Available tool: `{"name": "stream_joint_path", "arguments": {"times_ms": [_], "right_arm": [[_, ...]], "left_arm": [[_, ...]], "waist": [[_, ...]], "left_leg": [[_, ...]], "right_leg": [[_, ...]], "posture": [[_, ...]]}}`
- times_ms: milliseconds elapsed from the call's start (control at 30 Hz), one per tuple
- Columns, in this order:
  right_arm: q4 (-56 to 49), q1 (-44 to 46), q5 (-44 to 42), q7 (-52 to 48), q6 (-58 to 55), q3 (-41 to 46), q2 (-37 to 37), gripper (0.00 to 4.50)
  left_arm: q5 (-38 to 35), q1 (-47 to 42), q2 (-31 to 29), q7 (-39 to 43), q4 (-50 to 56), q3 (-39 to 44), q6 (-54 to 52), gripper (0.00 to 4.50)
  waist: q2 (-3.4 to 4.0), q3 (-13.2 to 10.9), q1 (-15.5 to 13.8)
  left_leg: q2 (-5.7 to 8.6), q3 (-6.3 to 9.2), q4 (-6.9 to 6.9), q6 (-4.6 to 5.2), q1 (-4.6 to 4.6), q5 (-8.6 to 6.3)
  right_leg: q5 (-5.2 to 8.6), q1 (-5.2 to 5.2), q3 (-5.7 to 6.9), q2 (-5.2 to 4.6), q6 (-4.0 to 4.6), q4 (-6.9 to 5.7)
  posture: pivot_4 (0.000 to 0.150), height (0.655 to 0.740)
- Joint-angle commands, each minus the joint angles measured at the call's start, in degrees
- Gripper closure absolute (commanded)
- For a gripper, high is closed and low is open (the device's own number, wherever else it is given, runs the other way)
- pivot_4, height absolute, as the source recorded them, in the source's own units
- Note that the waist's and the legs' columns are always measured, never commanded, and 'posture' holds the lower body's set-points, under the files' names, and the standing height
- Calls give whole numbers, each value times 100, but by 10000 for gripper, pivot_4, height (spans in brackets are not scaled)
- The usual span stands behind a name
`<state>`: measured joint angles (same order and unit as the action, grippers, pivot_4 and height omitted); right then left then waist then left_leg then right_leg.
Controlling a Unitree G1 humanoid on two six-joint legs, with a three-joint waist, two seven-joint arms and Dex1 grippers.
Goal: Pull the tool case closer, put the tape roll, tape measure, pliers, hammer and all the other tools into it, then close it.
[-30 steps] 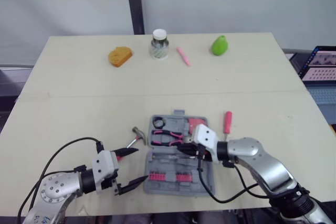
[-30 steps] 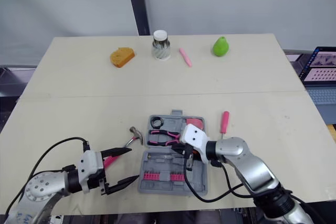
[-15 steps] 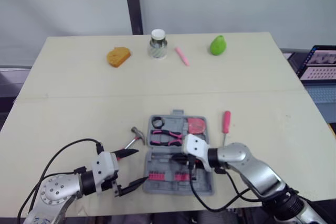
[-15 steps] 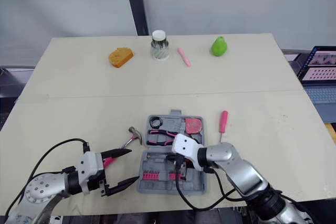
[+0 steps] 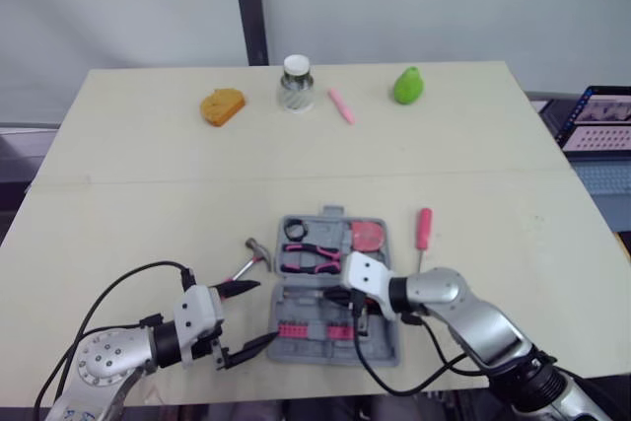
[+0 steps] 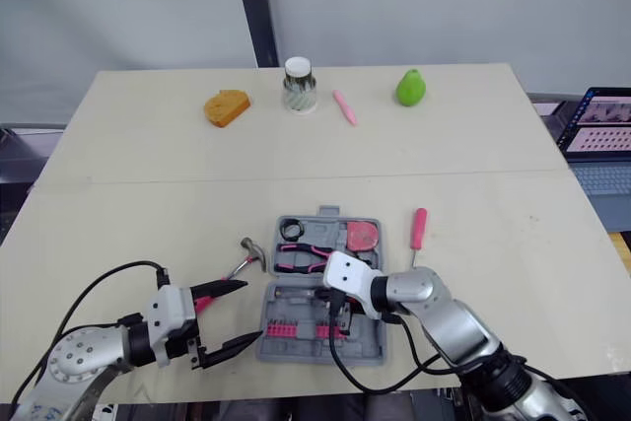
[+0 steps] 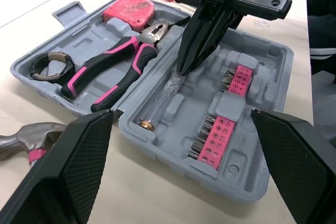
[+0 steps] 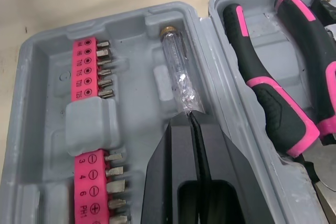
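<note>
The grey tool case (image 5: pixel 385 337) lies open near the table's front edge. Its far half holds the black tape roll (image 5: pixel 297 232), the pink-handled pliers (image 5: pixel 314 257) and the pink tape measure (image 5: pixel 370 236). Its near half holds pink bit strips (image 8: pixel 90 72) and a clear-handled driver (image 8: pixel 178 80). My right gripper (image 8: pixel 192 116) is shut, its tips touching the driver's end inside the case. The hammer (image 5: pixel 252 257) lies on the table left of the case. A pink screwdriver (image 5: pixel 425 229) lies to the right. My left gripper (image 5: pixel 251 315) stands open beside the case's near-left corner, empty.
Along the far edge of the table (image 5: pixel 128 204) sit an orange bread-shaped item (image 5: pixel 223 105), a capped jar (image 5: pixel 295 83), a pink pen (image 5: pixel 341 105) and a green pear (image 5: pixel 408 85). A laptop (image 5: pixel 603 120) stands off the right side.
My right gripper has moved left and nearer, from the case's hinge area into the near half by the clear driver. The left arm has held still.
</note>
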<state>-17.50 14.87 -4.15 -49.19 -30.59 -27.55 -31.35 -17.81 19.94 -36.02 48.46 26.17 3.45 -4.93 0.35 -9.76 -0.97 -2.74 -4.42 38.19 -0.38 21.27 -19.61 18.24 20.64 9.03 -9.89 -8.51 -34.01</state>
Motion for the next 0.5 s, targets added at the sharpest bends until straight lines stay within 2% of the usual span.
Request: {"name": "stream_joint_path", "arguments": {"times_ms": [33,300,500], "right_arm": [[65,-33,114,-82,-118,-167,-68,44493],[-2,57,93,-122,-136,-249,19,44493],[-312,142,-357,-140,-209,188,153,44493]], "left_arm": [[-46,6,12,-13,154,-3,45,0],[-47,-17,27,-48,177,-22,22,0],[-48,2,26,-53,180,-16,25,0]], "waist": [[0,0,3],[-1,1,86],[-1,1,103]], "left_leg": [[-2,0,0,-3,0,2],[-8,0,1,-9,-5,6],[-8,0,0,-9,0,6]], "right_leg": [[-1,1,-1,2,2,-2],[-2,2,-3,6,8,-10],[-2,6,-3,6,9,-10]], "posture": [[1500,7400],[1500,7400],[1500,7400]]}}
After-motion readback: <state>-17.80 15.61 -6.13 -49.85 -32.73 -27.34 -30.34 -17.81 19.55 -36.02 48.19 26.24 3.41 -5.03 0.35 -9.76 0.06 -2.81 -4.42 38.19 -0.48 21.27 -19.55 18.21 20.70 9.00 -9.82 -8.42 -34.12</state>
